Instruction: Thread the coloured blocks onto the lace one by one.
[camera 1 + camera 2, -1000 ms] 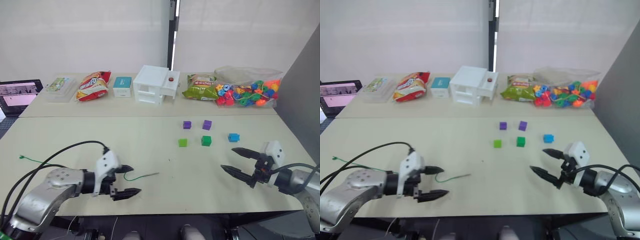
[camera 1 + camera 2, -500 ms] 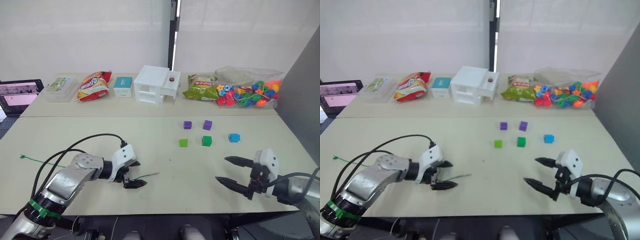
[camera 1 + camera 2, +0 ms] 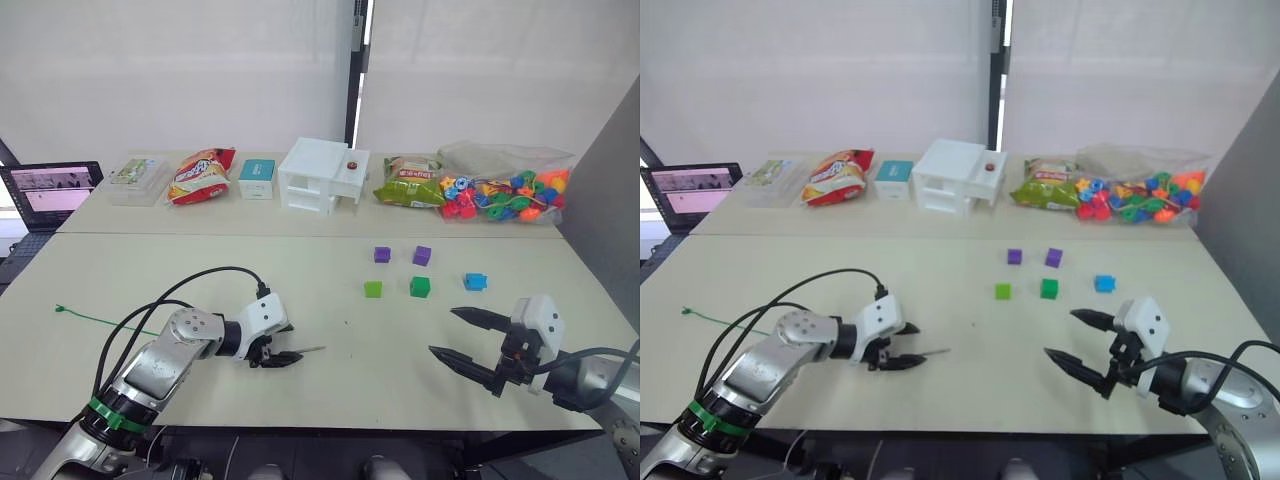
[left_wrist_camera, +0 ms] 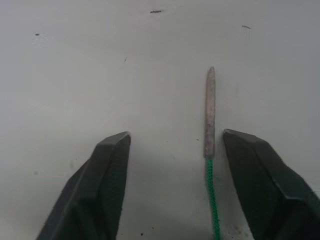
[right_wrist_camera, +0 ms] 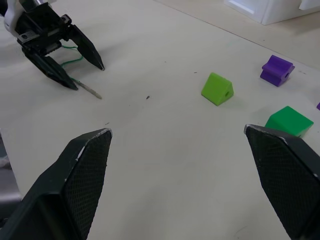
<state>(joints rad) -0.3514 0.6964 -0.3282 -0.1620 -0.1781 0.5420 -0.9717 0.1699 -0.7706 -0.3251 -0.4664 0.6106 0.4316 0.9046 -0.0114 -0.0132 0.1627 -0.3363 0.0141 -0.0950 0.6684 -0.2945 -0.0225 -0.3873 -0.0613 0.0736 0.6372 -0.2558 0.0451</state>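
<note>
The lace (image 3: 100,321) is a thin green cord on the table, its knotted end at the far left and its grey needle tip (image 4: 210,112) lying flat. My left gripper (image 3: 280,346) is down at the table and open. The tip lies between its fingers (image 4: 107,185), nearer one of them, touching neither. The coloured blocks sit at the middle right: two purple ones (image 3: 382,255) (image 3: 422,255), a light green one (image 3: 373,289), a dark green one (image 3: 420,287) and a blue one (image 3: 475,282). My right gripper (image 3: 444,331) is open and empty, just in front of the blocks.
Along the back of the table (image 3: 330,400) stand a clear bag of multicoloured beads (image 3: 505,188), snack bags (image 3: 200,175), a white drawer box (image 3: 322,176) and a small teal box (image 3: 257,177). A laptop (image 3: 50,190) sits at the far left.
My left gripper has moved right along the lace and down, so its fingers now straddle the needle tip. My right gripper drew back slightly toward the front edge. The camera has shifted.
</note>
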